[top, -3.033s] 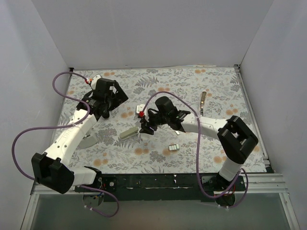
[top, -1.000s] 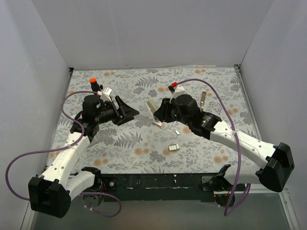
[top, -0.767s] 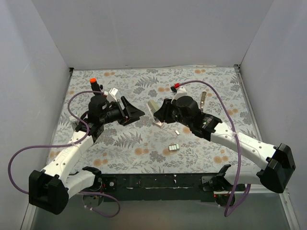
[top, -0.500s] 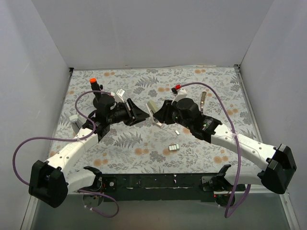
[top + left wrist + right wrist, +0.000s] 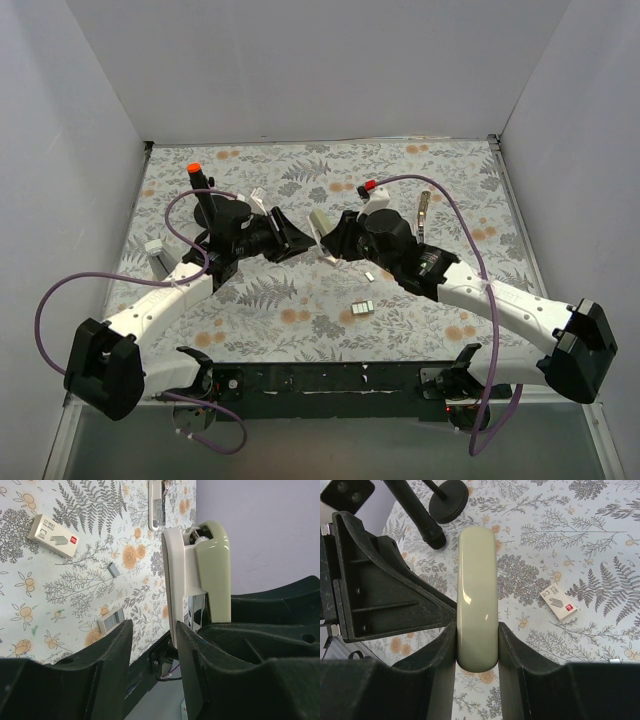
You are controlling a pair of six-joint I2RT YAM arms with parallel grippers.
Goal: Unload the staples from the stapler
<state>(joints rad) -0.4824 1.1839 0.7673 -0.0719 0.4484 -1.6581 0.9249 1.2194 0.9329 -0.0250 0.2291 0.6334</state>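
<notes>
Gripping stapler (image 5: 477,600) mid-air between right fingers (image 5: 440,680); left fingers (image 5: 100,680) partly open just beside its far end

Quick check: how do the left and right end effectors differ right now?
The right end effector is shut on the stapler; the left end effector is open and holds nothing. The stapler sits clamped between the right one's fingers, but lies just beyond the left one's fingertips. Shared: both have black fingers, hang above the floral table near its middle, and face each other.
</notes>
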